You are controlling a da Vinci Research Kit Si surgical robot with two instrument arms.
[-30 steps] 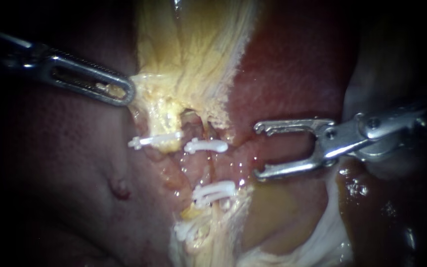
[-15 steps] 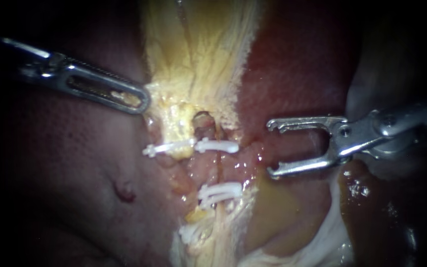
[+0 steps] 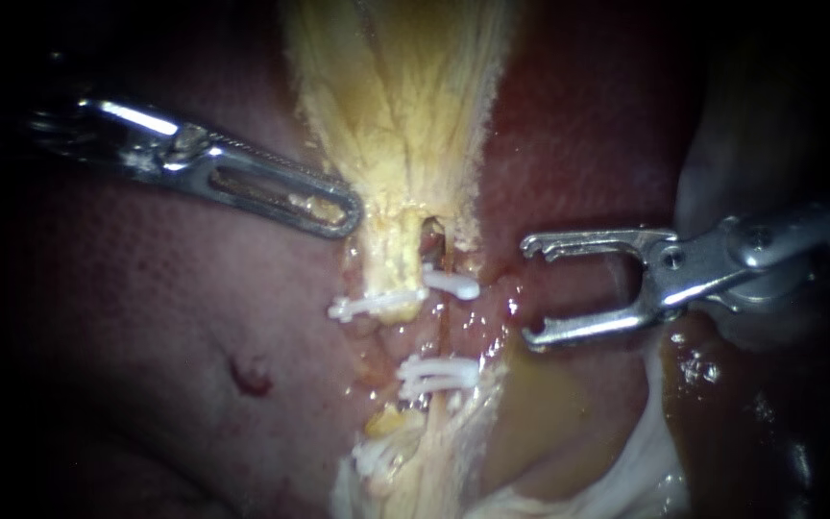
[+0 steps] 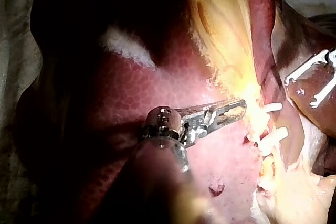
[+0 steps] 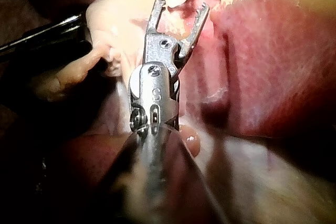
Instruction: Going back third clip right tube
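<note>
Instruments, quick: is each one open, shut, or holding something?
Left instrument: jaws shut on the yellow tissue.
Right instrument: jaws open, holding nothing.

No word, label, brand, number or sign can be read here, save a single letter. The liver (image 3: 146, 317), the yellow tissue (image 3: 396, 115) and the white clips (image 3: 439, 375) carry no writing, and neither does the left instrument (image 3: 343, 210). The right instrument (image 3: 528, 290) has one small engraved mark on its wrist joint, just behind the jaw hinge in the right wrist view. It is legible as an "S".
</note>
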